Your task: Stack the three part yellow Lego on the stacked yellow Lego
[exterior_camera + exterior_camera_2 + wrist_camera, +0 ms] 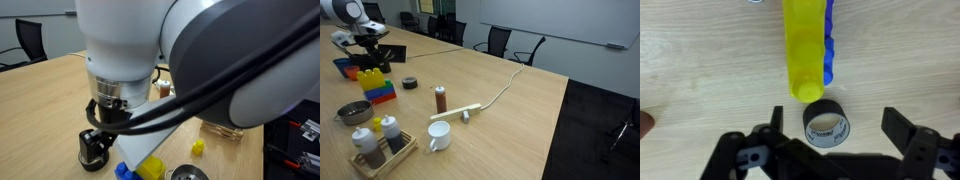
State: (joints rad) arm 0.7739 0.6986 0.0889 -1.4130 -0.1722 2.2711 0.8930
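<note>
In the wrist view a long lime-yellow row of bricks with blue bricks along one side, the stacked yellow Lego, lies on the wooden table. My gripper is open and empty, and hangs above the table just short of the row's near end. A black tape roll lies on the table between my fingers. An exterior view shows my gripper above a chunky yellow block that sits with red and blue bricks; I cannot tell if this is the three part yellow Lego. Yellow and blue bricks show beside my gripper.
A tiny yellow brick lies near a metal bowl. A brown bottle, a white mug, a wooden tray with bottles and a power strip with cable stand on the table. Office chairs stand beyond.
</note>
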